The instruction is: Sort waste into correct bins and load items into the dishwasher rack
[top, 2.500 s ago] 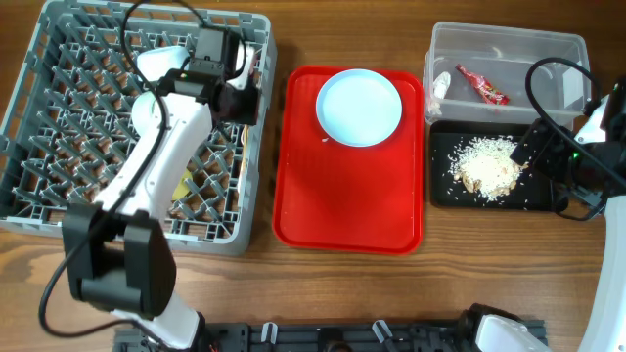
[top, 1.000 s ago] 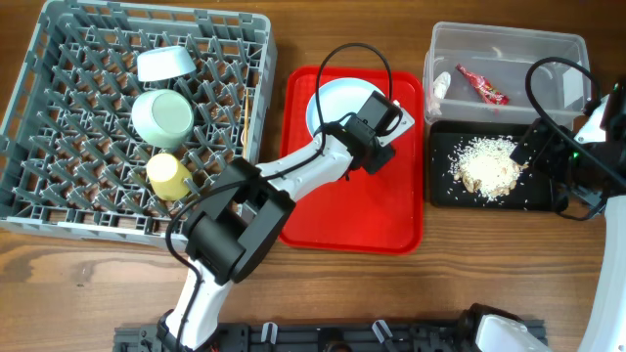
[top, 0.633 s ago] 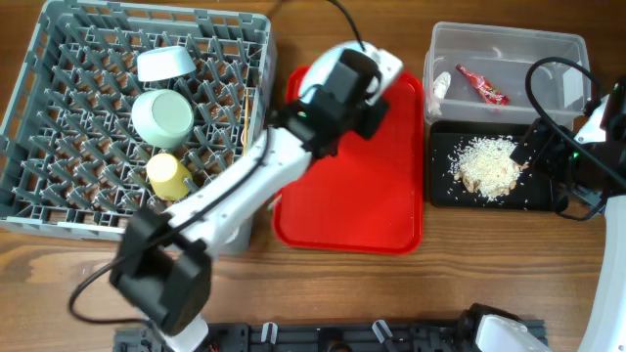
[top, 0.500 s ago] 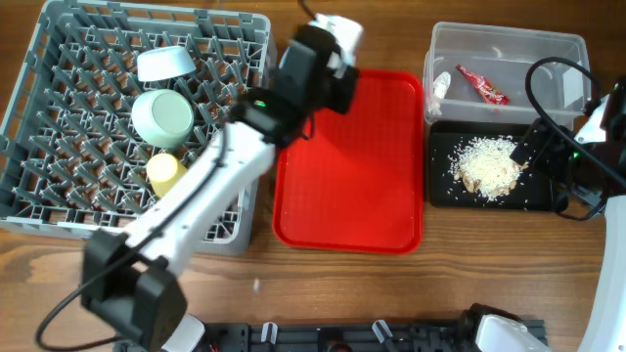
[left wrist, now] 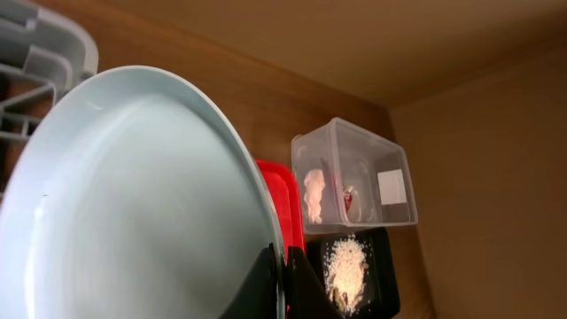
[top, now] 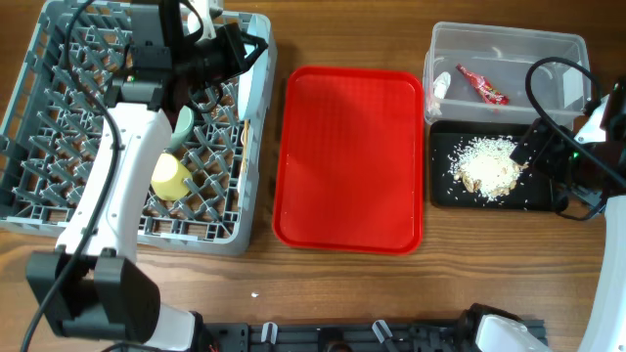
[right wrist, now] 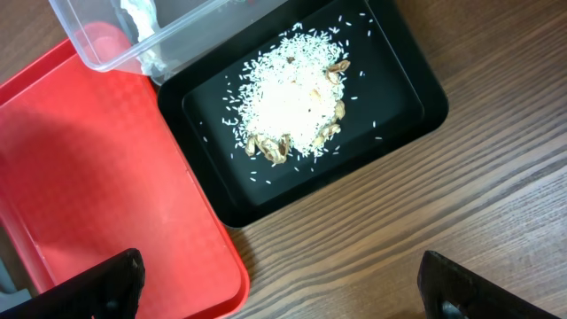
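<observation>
My left gripper [top: 238, 61] hangs over the right side of the grey dishwasher rack [top: 59, 147], shut on the rim of the white plate [top: 252, 88], which stands on edge. In the left wrist view the plate [left wrist: 133, 195] fills the left half, and the black fingertips [left wrist: 306, 285] pinch its rim. The yellow cup [top: 168, 176] lies in the rack, and the green bowl [top: 184, 122] shows partly under my arm. The red wrapper [top: 481, 85] and the white scrap [top: 439, 88] lie in the clear tub [top: 548, 49]. Rice leftovers [right wrist: 297, 106] sit in the black tray [right wrist: 416, 97]. My right gripper [right wrist: 279, 292] is open over that tray.
The flat red tray [top: 350, 156] lies bare between the rack and the bins. My right arm [top: 587, 147] and its cable stand at the table's right edge, next to the black tray. Bare wood runs along the front.
My left arm lifted the plate off the red tray and swung it left over the rack, turning it on edge. The right arm has not moved.
</observation>
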You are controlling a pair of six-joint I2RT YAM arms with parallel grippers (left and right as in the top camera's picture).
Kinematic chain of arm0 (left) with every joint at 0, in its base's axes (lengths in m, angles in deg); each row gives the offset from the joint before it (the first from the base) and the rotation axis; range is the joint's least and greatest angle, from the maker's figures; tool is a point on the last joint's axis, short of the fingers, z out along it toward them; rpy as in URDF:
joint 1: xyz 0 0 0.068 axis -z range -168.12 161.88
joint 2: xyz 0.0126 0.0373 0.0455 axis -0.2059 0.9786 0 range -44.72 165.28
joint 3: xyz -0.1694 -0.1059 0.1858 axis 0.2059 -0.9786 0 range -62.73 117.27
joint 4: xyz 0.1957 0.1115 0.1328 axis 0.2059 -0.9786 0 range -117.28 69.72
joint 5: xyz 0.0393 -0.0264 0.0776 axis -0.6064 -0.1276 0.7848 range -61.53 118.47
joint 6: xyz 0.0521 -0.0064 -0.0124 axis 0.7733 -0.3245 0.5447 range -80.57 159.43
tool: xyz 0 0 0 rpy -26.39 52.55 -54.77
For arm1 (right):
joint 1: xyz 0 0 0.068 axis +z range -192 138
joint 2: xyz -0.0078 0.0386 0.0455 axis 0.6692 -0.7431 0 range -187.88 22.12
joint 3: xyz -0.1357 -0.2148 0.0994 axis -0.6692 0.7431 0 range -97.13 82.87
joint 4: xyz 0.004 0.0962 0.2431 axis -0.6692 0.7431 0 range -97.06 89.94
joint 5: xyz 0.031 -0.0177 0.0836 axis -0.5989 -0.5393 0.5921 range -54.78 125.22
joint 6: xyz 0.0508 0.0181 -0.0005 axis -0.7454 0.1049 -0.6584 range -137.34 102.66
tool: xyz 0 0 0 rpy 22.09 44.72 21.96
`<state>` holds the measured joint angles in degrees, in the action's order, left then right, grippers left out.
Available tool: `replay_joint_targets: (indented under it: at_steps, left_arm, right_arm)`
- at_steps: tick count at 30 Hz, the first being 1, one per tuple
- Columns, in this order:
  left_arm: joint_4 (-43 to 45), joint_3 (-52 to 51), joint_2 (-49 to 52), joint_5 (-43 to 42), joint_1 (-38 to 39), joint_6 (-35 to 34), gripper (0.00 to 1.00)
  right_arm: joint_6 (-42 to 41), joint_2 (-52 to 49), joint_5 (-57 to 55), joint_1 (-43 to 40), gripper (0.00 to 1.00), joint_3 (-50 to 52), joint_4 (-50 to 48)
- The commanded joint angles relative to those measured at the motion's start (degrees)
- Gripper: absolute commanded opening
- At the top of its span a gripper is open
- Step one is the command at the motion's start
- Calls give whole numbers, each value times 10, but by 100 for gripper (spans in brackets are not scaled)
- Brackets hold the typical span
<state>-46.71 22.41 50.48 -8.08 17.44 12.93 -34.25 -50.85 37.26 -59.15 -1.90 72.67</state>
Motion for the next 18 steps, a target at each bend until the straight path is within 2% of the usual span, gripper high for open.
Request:
replay_joint_targets:
  at_steps: [1, 3, 4, 6, 7, 9, 11, 12, 15, 18]
  left_arm:
    - [-6, 3, 40, -30, -21, -7, 4]
    - [-5, 3, 53, -19, -39, -8, 4]
    - [-2, 3, 54, -8, -43, -8, 20]
    - [13, 3, 54, 12, -52, -7, 76]
    - [27, 3, 53, 1, -55, -7, 100]
    - [52, 3, 47, -40, -55, -8, 100]
    - [49, 3, 26, -37, -55, 14, 100]
    - [28, 3, 10, -6, -54, 35, 100]
    - [-91, 3, -36, 151, -53, 53, 100]
    - [-234, 3, -66, 337, -53, 50, 100]
  right_arm:
    - [-9, -2, 1, -2, 100, 2, 2]
    - [-9, -2, 1, -2, 100, 2, 2]
    - [-9, -2, 1, -2, 100, 2, 2]
    - [-9, -2, 1, -2, 100, 2, 0]
    - [-9, -2, 1, -2, 100, 2, 0]
    - [-9, -2, 1, -2, 100, 2, 0]
    - [-9, -2, 1, -2, 100, 2, -3]
    - [-9, -2, 1, -2, 100, 2, -10]
    - [26, -2, 69, 3, 100, 2, -47]
    - [51, -12, 149, 32, 100, 2, -129]
